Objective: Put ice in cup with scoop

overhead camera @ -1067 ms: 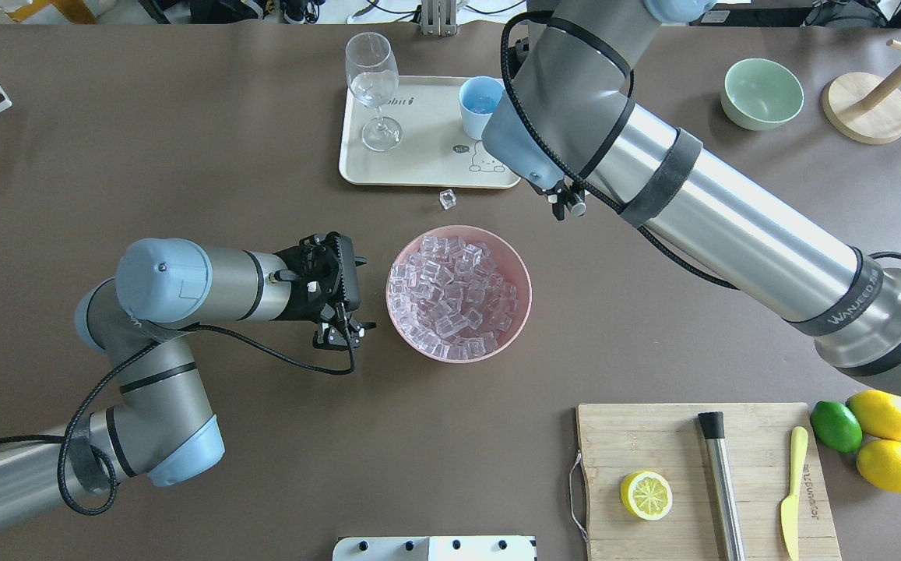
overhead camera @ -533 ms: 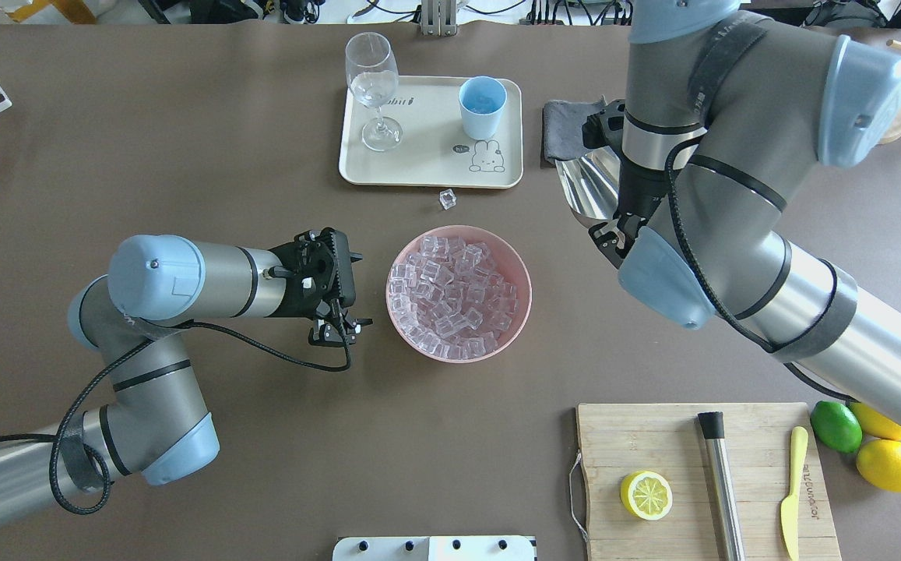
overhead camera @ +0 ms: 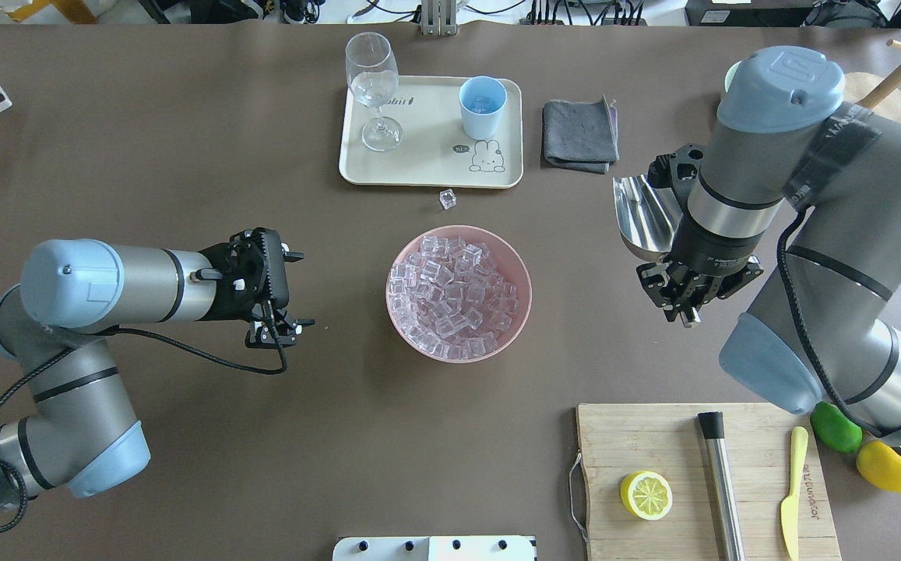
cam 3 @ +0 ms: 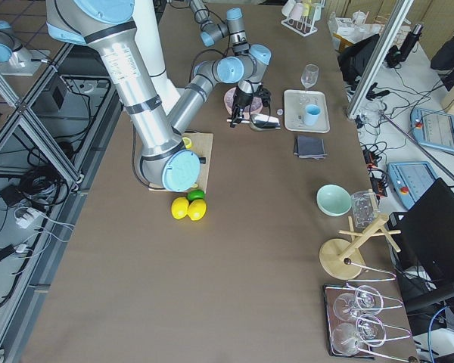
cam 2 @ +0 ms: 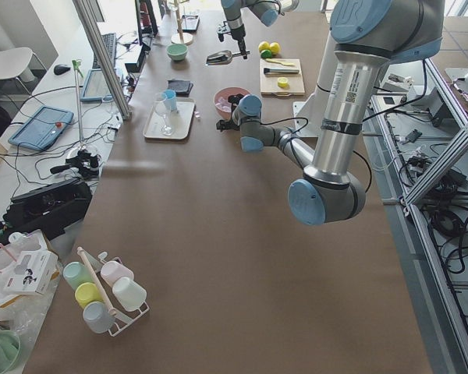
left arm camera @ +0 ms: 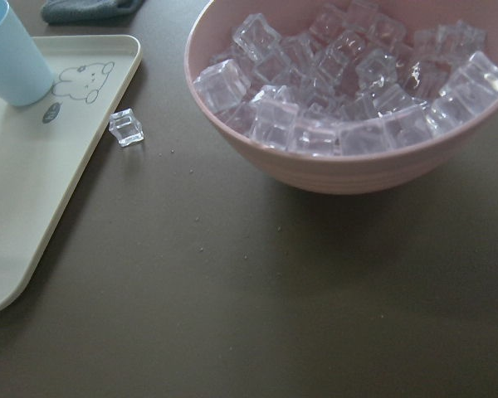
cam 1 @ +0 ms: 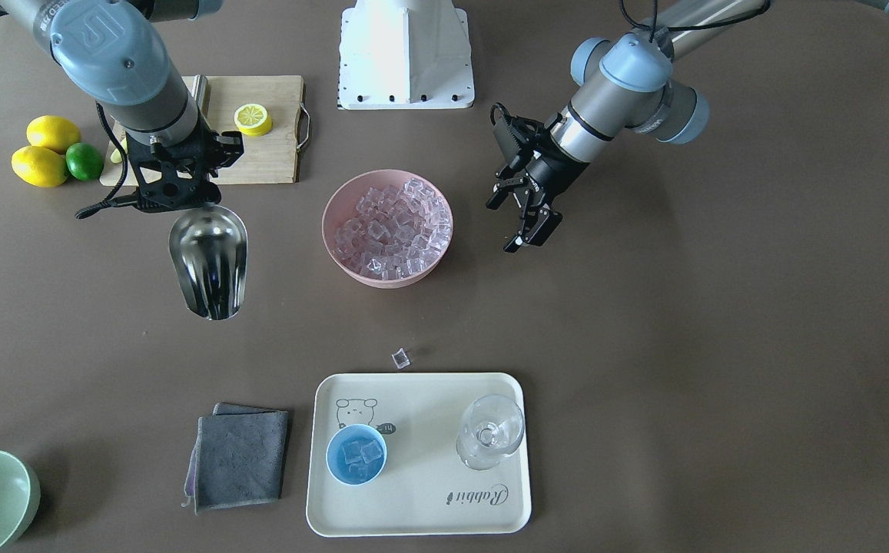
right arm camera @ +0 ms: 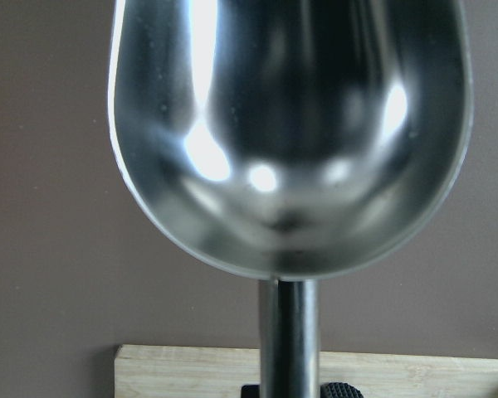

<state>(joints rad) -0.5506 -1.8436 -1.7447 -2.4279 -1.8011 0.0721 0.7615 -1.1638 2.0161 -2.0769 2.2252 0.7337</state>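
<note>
Empty shiny steel scoop [cam 1: 210, 261] is pinched at its handle by R gripper [cam 1: 175, 192]. L gripper [overhead camera: 302, 288] is seen spread apart nr pink bowl [cam 1: 386, 279] of clear ice cubes [cam 1: 390, 226].

You have a scoop [right arm camera: 286, 166] of polished steel, mirror-bright inside the trough, with a smooth metal rod for a handle. The ice [left arm camera: 340, 91] is clear and glassy, heaped in a pink bowl [left arm camera: 357, 170] whose wall is smooth and matt. Your cup [left arm camera: 12, 58] has a dull, even light-blue finish that reads as plastic, and the cream tray [left arm camera: 33, 191] under it is matt too. The stemmed glass [overhead camera: 373, 82] is clear and shiny. Beside the tray, the grey cloth [cam 1: 238, 457] looks soft and napped. The cutting board [overhead camera: 652, 436] shows pale wood grain, the cylinder [overhead camera: 723, 483] on it brushed metal, and the table [overhead camera: 185, 156] is matt brown.
</note>
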